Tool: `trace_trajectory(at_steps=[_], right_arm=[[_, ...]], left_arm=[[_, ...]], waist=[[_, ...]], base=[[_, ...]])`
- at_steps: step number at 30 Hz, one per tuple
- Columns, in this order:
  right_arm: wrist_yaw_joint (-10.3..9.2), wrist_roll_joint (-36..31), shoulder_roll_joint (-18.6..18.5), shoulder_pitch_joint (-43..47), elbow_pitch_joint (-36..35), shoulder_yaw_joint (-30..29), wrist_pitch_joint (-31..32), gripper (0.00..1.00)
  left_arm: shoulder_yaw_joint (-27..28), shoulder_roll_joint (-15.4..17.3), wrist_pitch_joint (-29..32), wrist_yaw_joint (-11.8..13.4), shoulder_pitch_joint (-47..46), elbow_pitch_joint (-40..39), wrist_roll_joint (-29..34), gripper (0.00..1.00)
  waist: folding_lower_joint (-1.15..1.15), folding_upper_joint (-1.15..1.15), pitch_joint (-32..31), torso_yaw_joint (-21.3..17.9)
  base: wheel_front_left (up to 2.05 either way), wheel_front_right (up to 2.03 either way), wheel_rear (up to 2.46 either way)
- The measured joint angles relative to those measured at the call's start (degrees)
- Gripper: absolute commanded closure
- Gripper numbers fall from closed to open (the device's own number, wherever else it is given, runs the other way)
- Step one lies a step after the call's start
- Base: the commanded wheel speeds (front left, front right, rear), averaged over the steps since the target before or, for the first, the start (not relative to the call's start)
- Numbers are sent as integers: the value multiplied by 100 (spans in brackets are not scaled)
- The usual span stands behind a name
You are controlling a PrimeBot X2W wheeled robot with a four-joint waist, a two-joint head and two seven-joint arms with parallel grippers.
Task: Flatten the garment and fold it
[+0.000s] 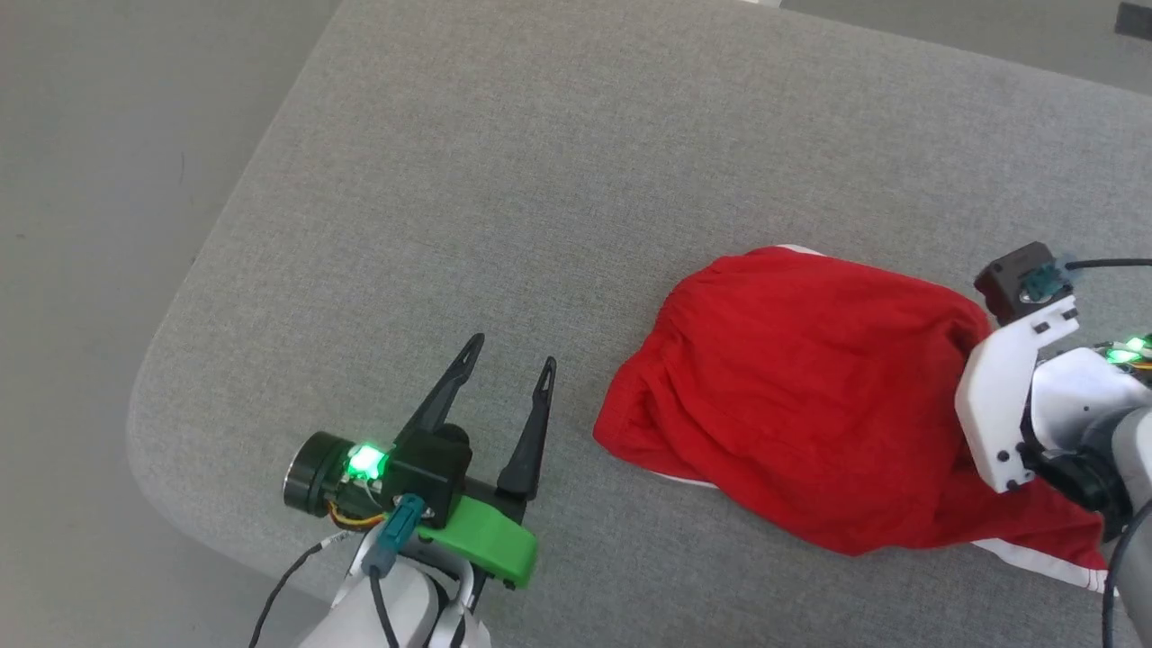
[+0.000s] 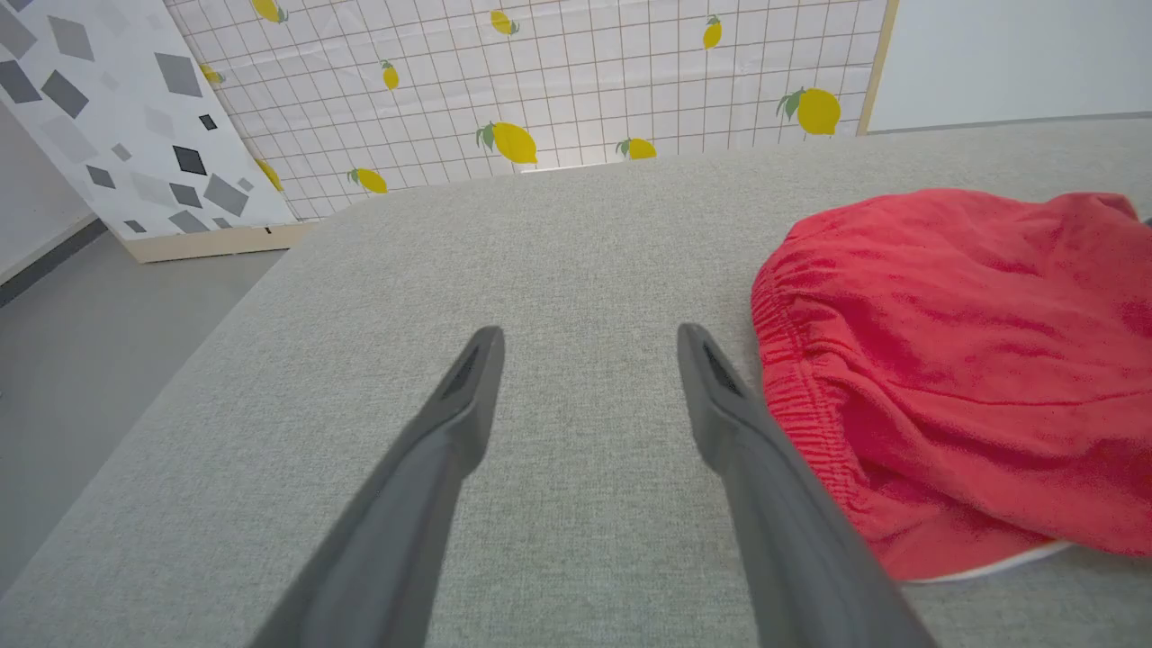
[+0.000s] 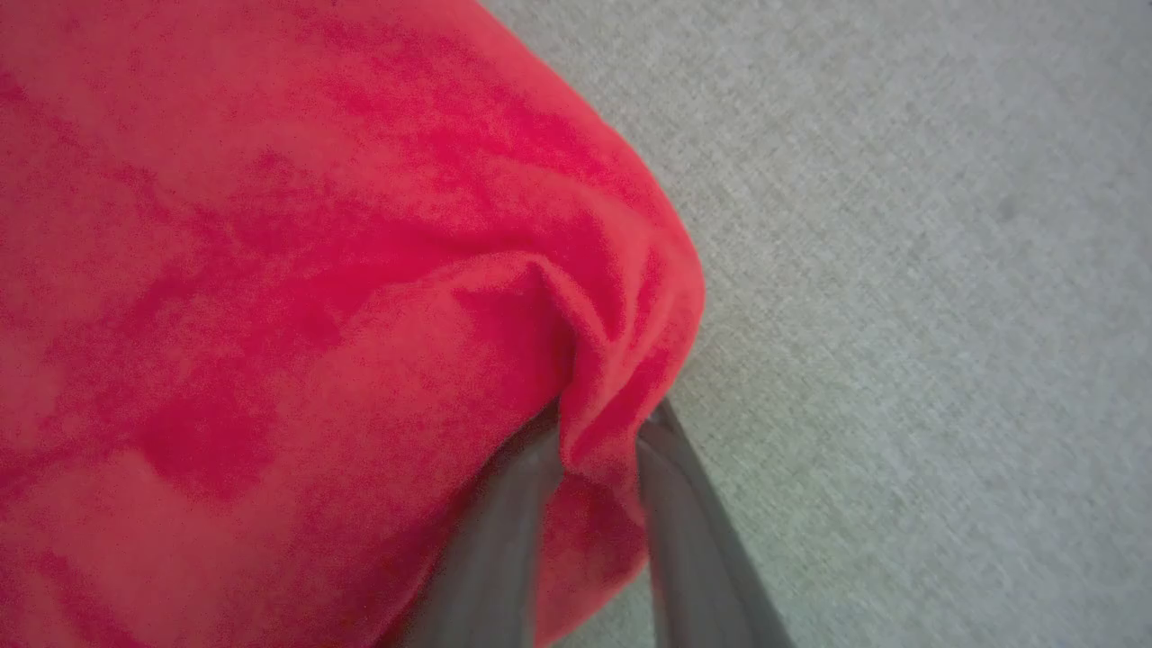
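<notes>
The garment (image 1: 810, 387), bright red shorts with white trim, lies bunched on the grey cushion at the right; its gathered waistband (image 2: 792, 378) faces my left arm. My left gripper (image 1: 508, 355) stands open over bare cushion, a little left of the shorts, with nothing between its fingers (image 2: 468, 396). In the right wrist view my right gripper (image 3: 598, 423) has its two fingers closed on a fold of the garment (image 3: 270, 270) at its edge. In the head view the white wrist housing (image 1: 1008, 396) hides those fingertips.
The grey cushion (image 1: 540, 180) has a rounded corner at the lower left and drops to grey floor (image 1: 108, 180) on the left. A lemon-print panel (image 2: 540, 81) and a grey-speckled board (image 2: 117, 108) stand beyond its far edge.
</notes>
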Motion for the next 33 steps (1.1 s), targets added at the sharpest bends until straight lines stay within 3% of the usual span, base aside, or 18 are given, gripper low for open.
trace_trajectory(at_steps=[8, 19, 24, 29, 33], right_arm=[[0, 69, 18, 88, -483, -282, -673, 100], [0, 94, -399, 404, -1443, -1232, -820, 100], [0, 36, -810, -7, -1215, -1120, -1013, 100], [0, -37, -1347, -961, -548, -559, -1435, 100], [0, -111, -1525, -1724, 126, -33, -1773, 100]], left_arm=[[183, -8, 0, -105, -3, 169, 46, 0], [223, 42, 0, -160, 47, 181, -3, 0], [198, 9, 0, -208, 18, 104, -4, 0], [180, -112, 0, -242, -94, 57, -2, 0], [186, -156, 0, -263, -158, 52, 12, 0]], waist=[[0, 0, -210, -215], [0, 0, -566, -669], [0, 0, -439, -702], [0, 0, -183, -596], [0, 0, 14, -428]], base=[[0, 0, 0], [0, 0, 0], [0, 0, 0], [0, 0, 0], [0, 0, 0]])
